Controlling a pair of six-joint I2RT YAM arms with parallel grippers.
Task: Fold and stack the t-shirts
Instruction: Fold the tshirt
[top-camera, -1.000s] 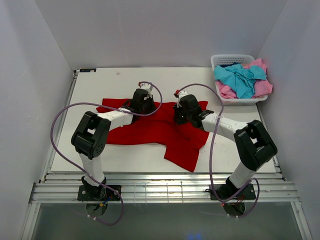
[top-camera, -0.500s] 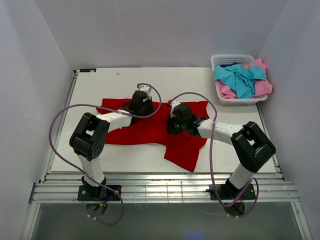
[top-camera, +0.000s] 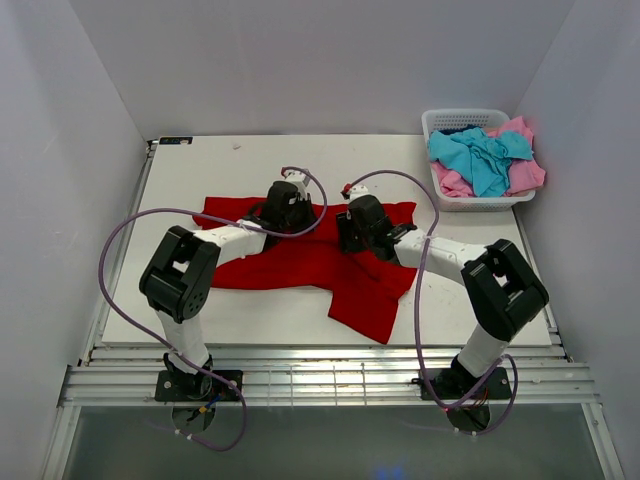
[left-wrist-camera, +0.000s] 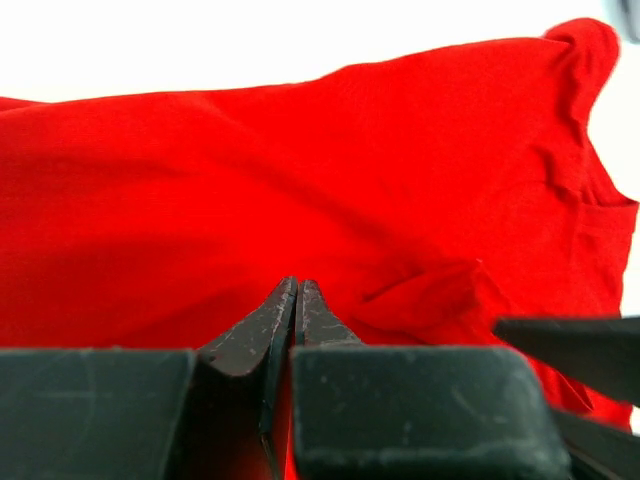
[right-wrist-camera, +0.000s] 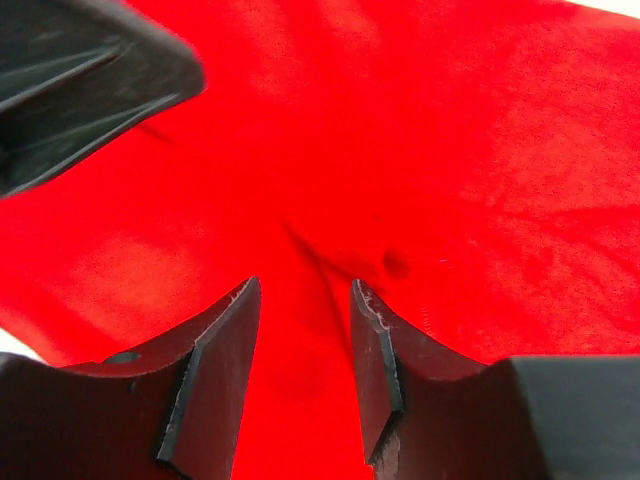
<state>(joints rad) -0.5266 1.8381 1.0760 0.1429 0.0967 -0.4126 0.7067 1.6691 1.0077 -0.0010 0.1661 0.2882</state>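
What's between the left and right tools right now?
Only the red t-shirt, lightly wrinkled, lies between the left tool and the right tool. The top view shows it; each wrist view has the other tool across red cloth.

right claw (right-wrist-camera: 304, 288) opened, red t-shirt (right-wrist-camera: 480, 150) released

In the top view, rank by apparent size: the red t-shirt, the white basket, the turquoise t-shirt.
1. red t-shirt
2. white basket
3. turquoise t-shirt, crumpled, so its true size is unsure.
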